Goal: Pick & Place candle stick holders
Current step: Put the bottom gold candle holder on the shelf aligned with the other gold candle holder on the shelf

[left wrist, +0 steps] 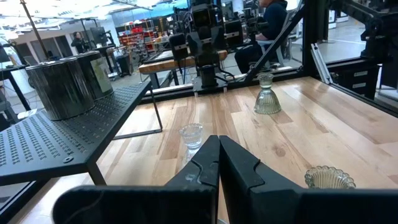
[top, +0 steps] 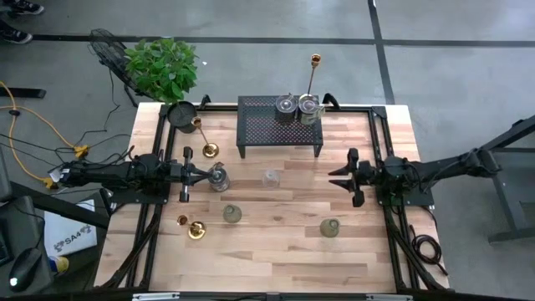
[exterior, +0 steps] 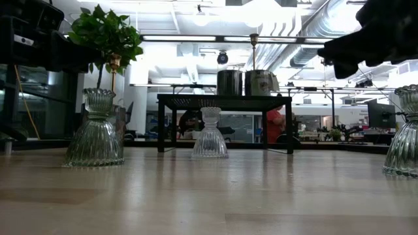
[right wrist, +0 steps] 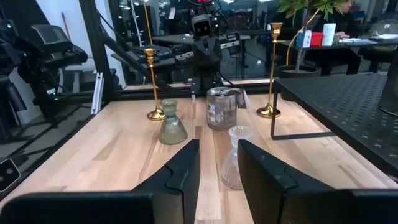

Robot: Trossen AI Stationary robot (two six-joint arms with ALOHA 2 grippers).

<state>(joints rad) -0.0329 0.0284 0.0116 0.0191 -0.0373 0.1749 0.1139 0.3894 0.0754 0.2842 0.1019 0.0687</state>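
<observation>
Across the middle of the surface [top: 276, 251], the right tool [top: 338, 177] hovers with its fingers parted on nothing, lined up with the clear glass holder [top: 270, 178]. The left tool [top: 201, 174] waits clenched beside a silvery cup [top: 219, 177]. I judge an approach underway; next comes reaching forward to straddle the glass.

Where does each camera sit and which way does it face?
High: overhead, straight down on the wooden table; both arms, left tool, right tool.
Low: table height, facing the black mesh metal rack; right arm top right.
Left wrist: behind shut left tool, facing the right arm.
Right wrist: behind open right tool, facing the left arm.
Both wrists share the clear ribbed glass cup.
</observation>
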